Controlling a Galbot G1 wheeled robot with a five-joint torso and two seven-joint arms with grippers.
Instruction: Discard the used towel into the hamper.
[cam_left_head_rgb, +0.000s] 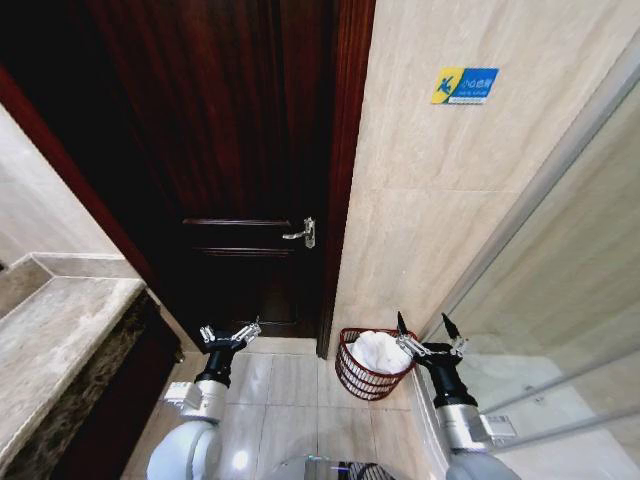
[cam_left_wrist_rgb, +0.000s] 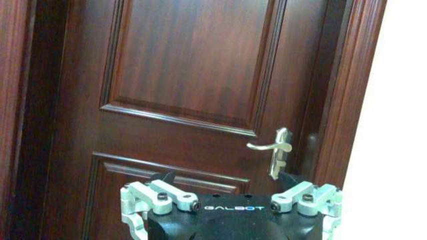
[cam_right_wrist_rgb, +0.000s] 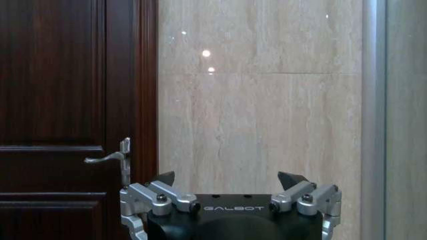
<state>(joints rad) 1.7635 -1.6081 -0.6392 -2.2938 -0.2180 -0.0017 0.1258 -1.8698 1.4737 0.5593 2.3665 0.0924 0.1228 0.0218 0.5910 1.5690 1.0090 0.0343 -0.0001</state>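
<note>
The hamper (cam_left_head_rgb: 352, 378), a round dark reddish-brown wicker basket, stands on the floor against the beige wall. A white towel (cam_left_head_rgb: 380, 351) lies bunched inside it, rising to the rim. My right gripper (cam_left_head_rgb: 430, 331) is raised just right of the hamper, open, with nothing between its fingers. It faces the wall in the right wrist view, where the right gripper (cam_right_wrist_rgb: 227, 179) has its jaws spread. My left gripper (cam_left_head_rgb: 231, 332) is held up left of the hamper, open and empty. In the left wrist view the left gripper (cam_left_wrist_rgb: 225, 180) points at the door.
A dark wooden door (cam_left_head_rgb: 240, 160) with a silver lever handle (cam_left_head_rgb: 301, 234) is shut straight ahead. A stone vanity counter (cam_left_head_rgb: 50, 340) runs along the left. A glass shower partition (cam_left_head_rgb: 560, 300) stands on the right. Pale floor tiles (cam_left_head_rgb: 290, 400) lie between.
</note>
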